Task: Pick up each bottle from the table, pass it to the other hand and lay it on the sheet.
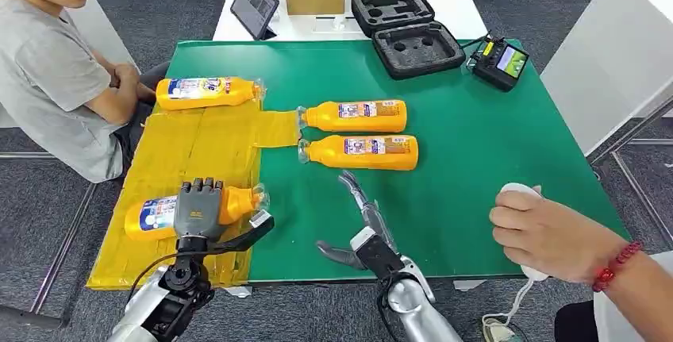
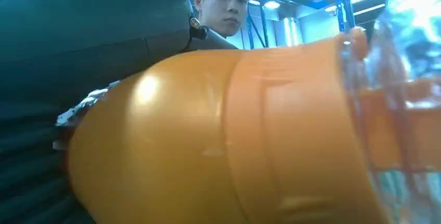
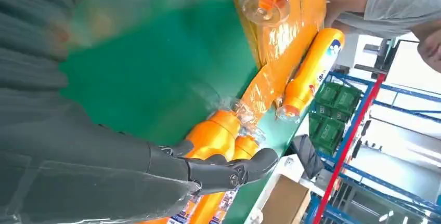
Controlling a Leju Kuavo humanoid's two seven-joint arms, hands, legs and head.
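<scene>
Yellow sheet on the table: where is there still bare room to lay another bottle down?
The yellow plastic sheet is bare across its middle, between the far orange bottle at its top edge and the near orange bottle under the left hand. Its right tab is crowded by two orange bottles on the green mat.

No wording can be read. The four orange bottles carry blue-and-white labels (print too small to make out); the handheld controller's screen shows only coloured blurs, as does the tablet.
</scene>
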